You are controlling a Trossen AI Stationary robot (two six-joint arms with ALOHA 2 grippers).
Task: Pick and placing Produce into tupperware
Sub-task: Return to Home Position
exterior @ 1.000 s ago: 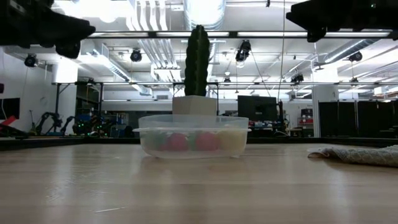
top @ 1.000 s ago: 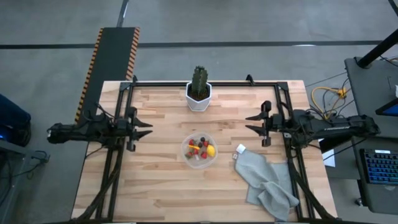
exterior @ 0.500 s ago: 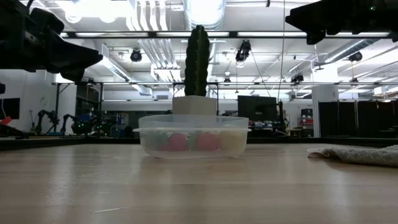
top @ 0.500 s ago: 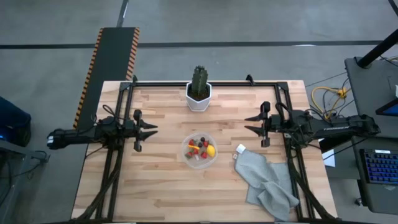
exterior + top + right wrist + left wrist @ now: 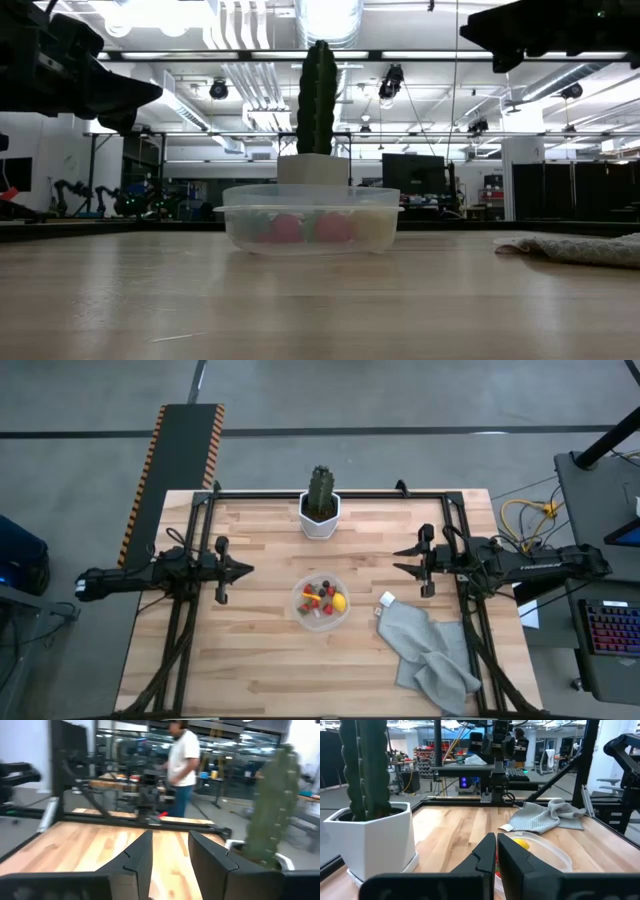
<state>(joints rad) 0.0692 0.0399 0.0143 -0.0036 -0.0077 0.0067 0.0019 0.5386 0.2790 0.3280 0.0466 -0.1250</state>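
The round clear tupperware (image 5: 321, 601) stands on the middle of the wooden table and holds the produce: red strawberries, a yellow lemon (image 5: 339, 602) and dark pieces. It also shows in the low view (image 5: 311, 218) and the left wrist view (image 5: 547, 854). My left gripper (image 5: 248, 570) hovers left of the tupperware with its fingers shut and empty, pointing toward it. My right gripper (image 5: 397, 560) hovers to the right of the tupperware and a little farther back, open and empty. Both are well above the table top.
A tall green cactus in a white hexagonal pot (image 5: 320, 506) stands at the far edge, behind the tupperware. A crumpled grey cloth (image 5: 427, 652) lies at the near right. A person (image 5: 183, 766) stands in the room beyond the table. Bare wood lies at the near left.
My left gripper has come down and moved a little toward the tupperware, and its fingers have closed together. The tupperware, the produce and my right gripper have stayed where they were.
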